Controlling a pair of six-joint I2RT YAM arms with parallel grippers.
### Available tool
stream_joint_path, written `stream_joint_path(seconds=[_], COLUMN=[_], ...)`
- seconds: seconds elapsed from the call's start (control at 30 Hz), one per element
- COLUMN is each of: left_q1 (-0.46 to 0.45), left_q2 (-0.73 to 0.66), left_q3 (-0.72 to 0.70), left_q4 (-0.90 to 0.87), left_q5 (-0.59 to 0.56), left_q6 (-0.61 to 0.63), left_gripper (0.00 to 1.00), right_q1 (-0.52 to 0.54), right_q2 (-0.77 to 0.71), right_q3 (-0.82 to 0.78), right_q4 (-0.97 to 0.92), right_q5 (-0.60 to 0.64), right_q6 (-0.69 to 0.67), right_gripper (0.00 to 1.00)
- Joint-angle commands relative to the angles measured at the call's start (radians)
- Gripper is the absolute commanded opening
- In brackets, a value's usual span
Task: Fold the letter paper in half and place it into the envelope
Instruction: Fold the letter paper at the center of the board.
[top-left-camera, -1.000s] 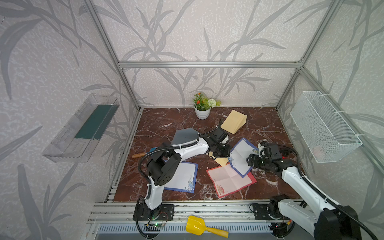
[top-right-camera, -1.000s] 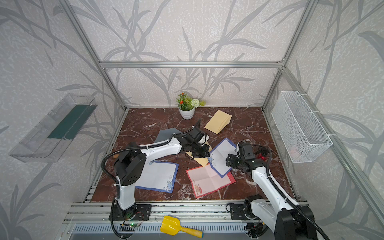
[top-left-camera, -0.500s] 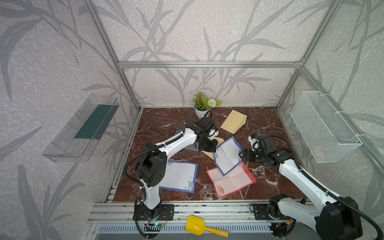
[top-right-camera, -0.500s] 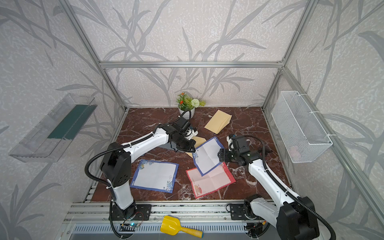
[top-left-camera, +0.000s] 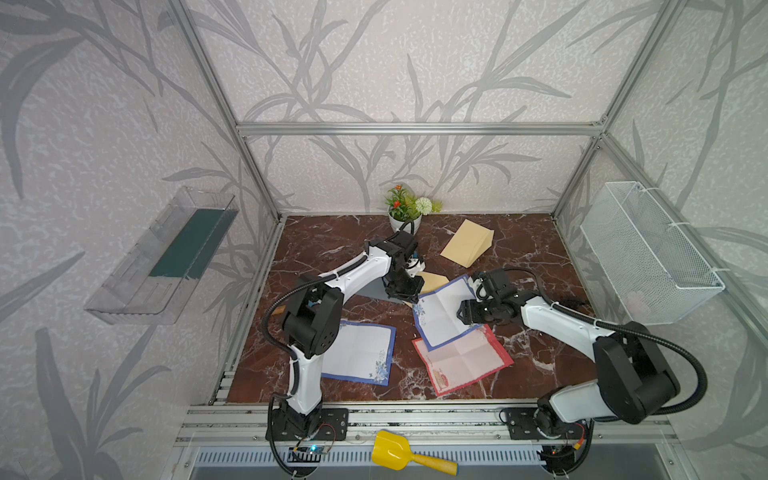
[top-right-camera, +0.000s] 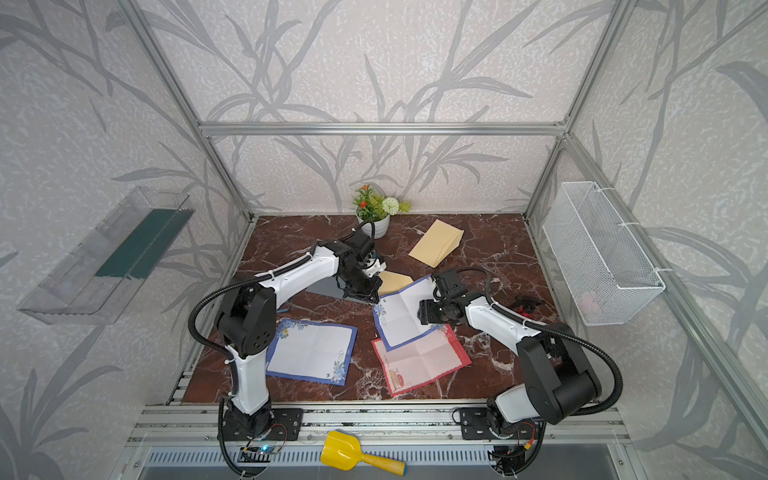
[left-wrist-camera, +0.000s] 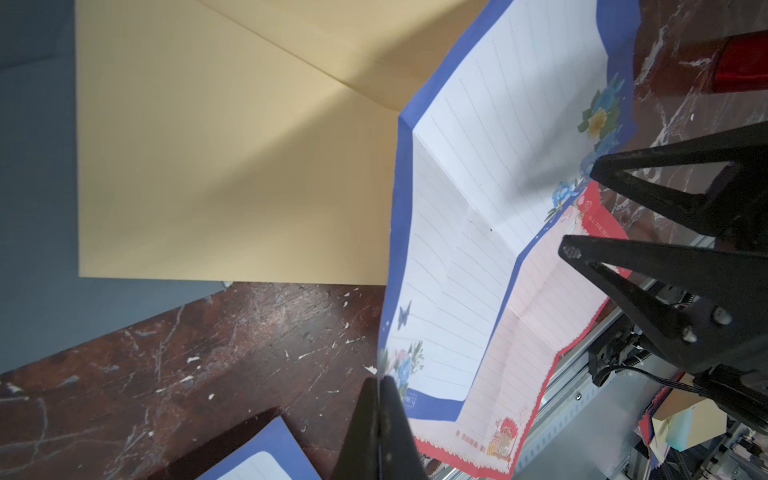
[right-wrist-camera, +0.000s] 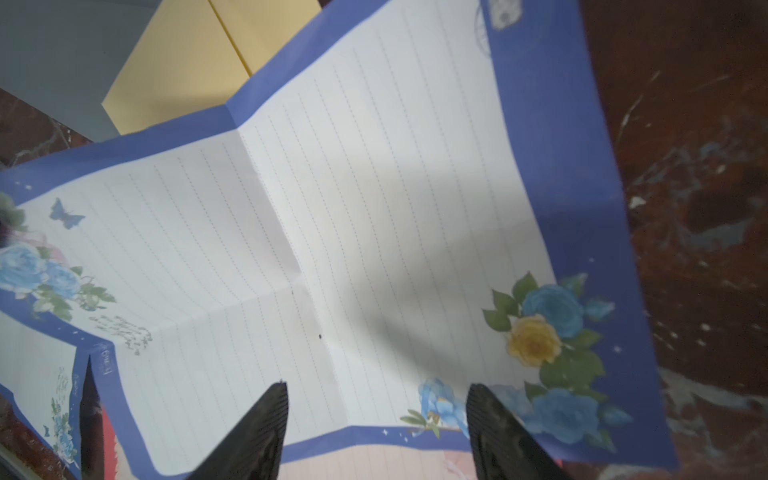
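Observation:
The letter paper (top-left-camera: 442, 309) (top-right-camera: 401, 316) is white with a blue border and flower prints. It is creased and half raised, and its near edge overlaps a red-bordered sheet. My left gripper (top-left-camera: 409, 293) (left-wrist-camera: 380, 382) is shut on the paper's flowered corner (left-wrist-camera: 478, 208). My right gripper (top-left-camera: 463, 311) (right-wrist-camera: 376, 395) stands open just above the opposite edge of the paper (right-wrist-camera: 353, 228), with nothing between its fingers. A tan envelope (top-left-camera: 434, 280) (left-wrist-camera: 228, 166) lies flat behind the paper, partly under it, beside the left gripper.
A second tan envelope (top-left-camera: 467, 247) lies at the back. A grey sheet (top-left-camera: 376, 291) sits under the left arm, with a red-bordered sheet (top-left-camera: 461, 361) and another blue-bordered sheet (top-left-camera: 359, 353) in front. A potted plant (top-left-camera: 405, 212) stands against the back wall and a wire basket (top-left-camera: 648, 253) hangs on the right wall.
My left gripper has pulled the paper's corner to the left and back. My right gripper has followed leftward and now hovers over the paper's opposite edge.

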Motion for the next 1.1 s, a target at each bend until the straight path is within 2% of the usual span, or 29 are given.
stream_joint_path(seconds=[0.0,0.07,0.13,0.27,0.47,0.6,0.83,1.07], left_q1=[0.017,0.036,0.056,0.086,0.072,0.003,-0.188,-0.199], left_q2=[-0.008,-0.035,-0.081,-0.219,-0.456,-0.535,-0.503,-0.446], left_q3=[0.029,0.016,-0.021,-0.137,-0.485,-0.676,-0.756,-0.851], left_q4=[-0.025,0.001,0.048,0.138,0.389,0.554,0.783,0.983], left_q5=[-0.015,-0.020,-0.029,-0.120,-0.192,-0.270,-0.434,-0.400], left_q6=[0.008,-0.017,-0.060,-0.169,-0.440,-0.585,-0.666,-0.751], left_gripper=[0.30,0.42,0.58,0.66,0.66,0.65,0.63,0.60], right_q1=[0.006,0.007,0.010,0.013,0.017,0.019,0.020,0.021], right_q2=[0.040,0.055,0.064,0.073,0.068,0.060,0.059,0.053], right_q3=[0.014,0.005,0.001,-0.014,-0.031,-0.031,-0.027,-0.030], right_q4=[0.074,0.099,0.113,0.138,0.161,0.155,0.147,0.146], right_q5=[-0.019,-0.019,-0.007,0.022,0.050,0.059,0.056,0.050], right_q6=[0.023,0.037,0.051,0.093,0.143,0.152,0.146,0.141], right_gripper=[0.66,0.66,0.65,0.64,0.64,0.64,0.64,0.63])
